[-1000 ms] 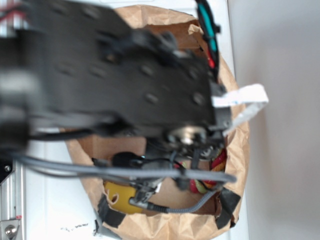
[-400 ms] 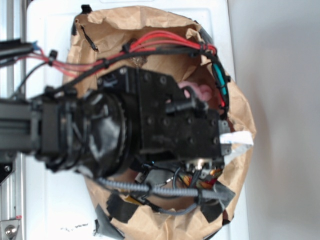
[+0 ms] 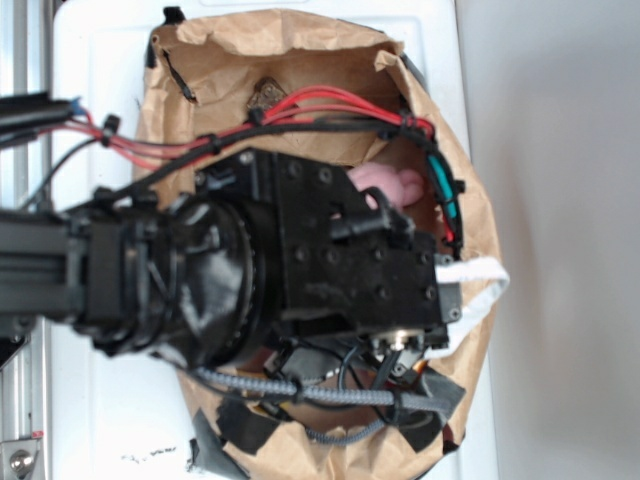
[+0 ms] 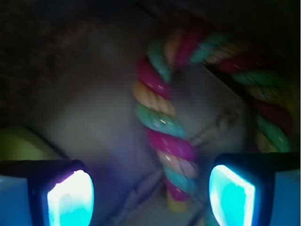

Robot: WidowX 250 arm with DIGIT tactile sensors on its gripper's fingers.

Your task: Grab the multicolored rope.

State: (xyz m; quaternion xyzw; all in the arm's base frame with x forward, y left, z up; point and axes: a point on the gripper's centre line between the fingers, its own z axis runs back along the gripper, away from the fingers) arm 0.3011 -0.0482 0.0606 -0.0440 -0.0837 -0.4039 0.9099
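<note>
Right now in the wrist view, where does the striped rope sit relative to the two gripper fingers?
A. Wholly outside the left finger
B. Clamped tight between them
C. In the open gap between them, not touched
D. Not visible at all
C: the near arm of the rope runs down into the gap between the two lit fingers, which stand wide apart with floor showing on both sides, so the gripper is open around it.
</note>
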